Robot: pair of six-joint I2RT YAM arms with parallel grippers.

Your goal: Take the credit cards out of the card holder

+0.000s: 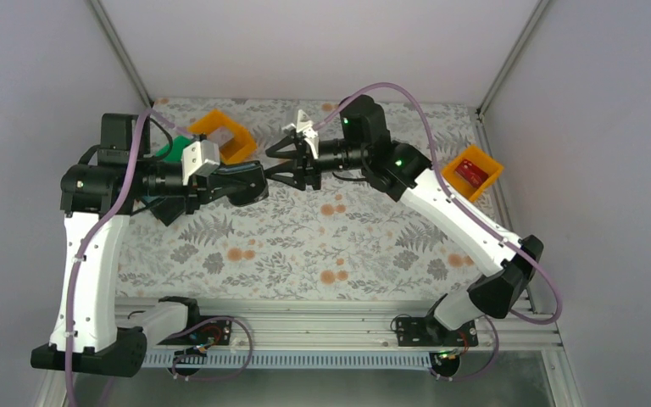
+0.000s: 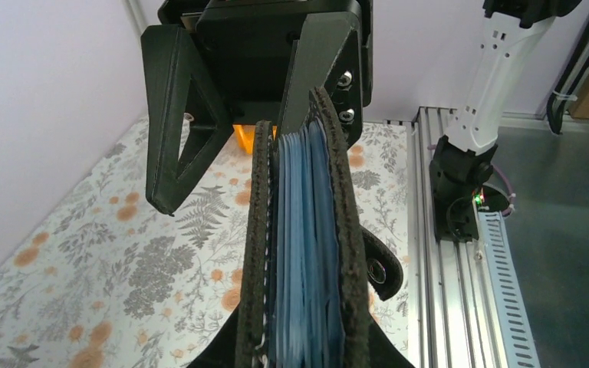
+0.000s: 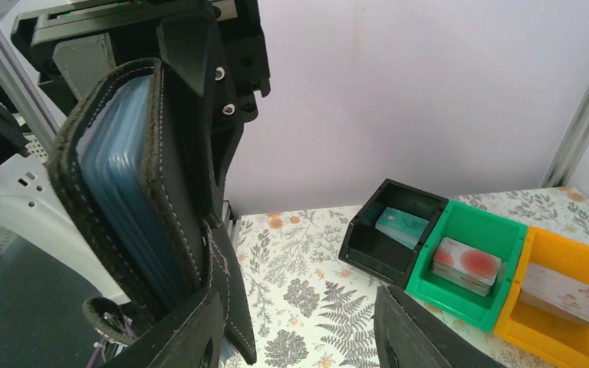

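Left gripper point(image 1: 253, 183) clamps the card holder point(image 2: 307, 253) edge-up in mid-air, its forearm level and pointing to 3 o'clock in the top view. Right gripper point(image 3: 299, 303), jaws apart and grasping nothing, faces it toward 9 o'clock, its elbow trailing toward 4 o'clock.

It was a robot lab cell; plain walls point(image 1: 305, 42) boxed in a fern-print bench point(image 1: 305, 246); an aluminium rail point(image 1: 322, 326) carried two arms point(image 1: 85, 254).
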